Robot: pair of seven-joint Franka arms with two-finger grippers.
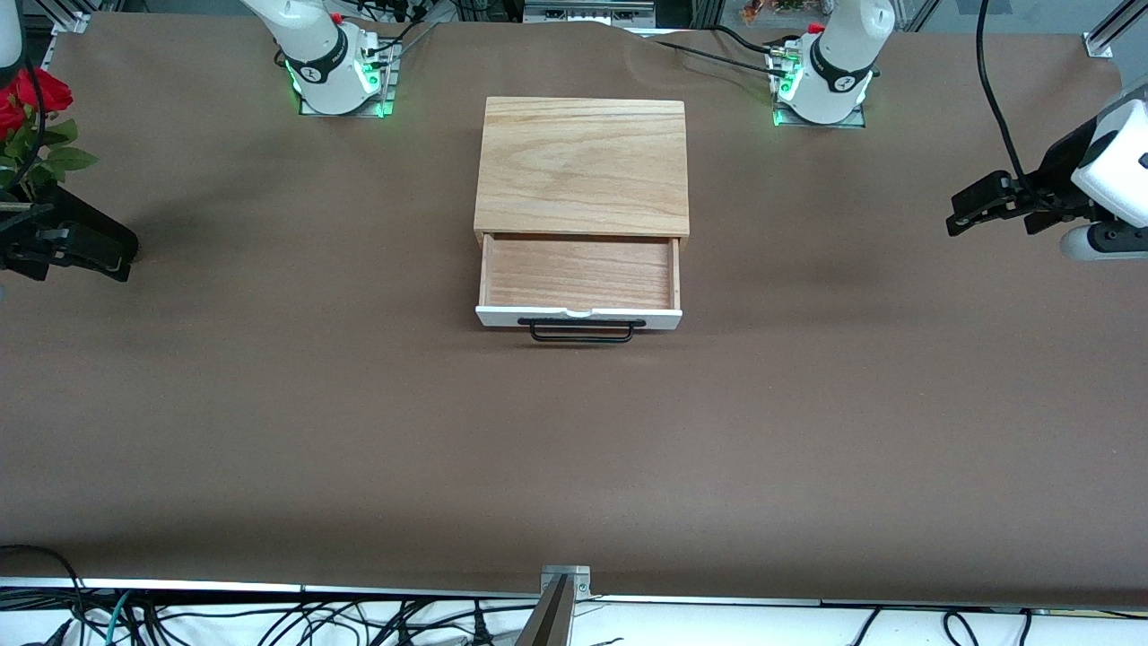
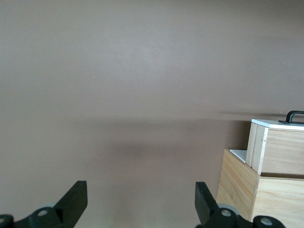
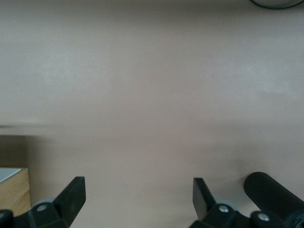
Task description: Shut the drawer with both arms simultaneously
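Observation:
The oak-coloured box [image 1: 583,166] stands mid-table between the two arm bases. Its drawer [image 1: 578,274] is pulled open toward the front camera, with the white front panel [image 1: 578,316] and black wire handle [image 1: 581,332] nearest that camera. The tray is empty. My left gripper [image 1: 991,215] is open and empty above the table at the left arm's end, well apart from the box. Its wrist view [image 2: 141,199] shows the drawer [image 2: 280,152] from the side. My right gripper [image 1: 94,247] is open and empty at the right arm's end; its wrist view [image 3: 139,197] shows a box corner [image 3: 12,190].
Red roses [image 1: 31,99] stand at the right arm's end, close to the right gripper. A black ribbed cylinder [image 3: 273,194] lies beside the right gripper's finger. Brown table covering [image 1: 359,431] spreads around the box. Cables and a metal bracket [image 1: 560,583] line the front edge.

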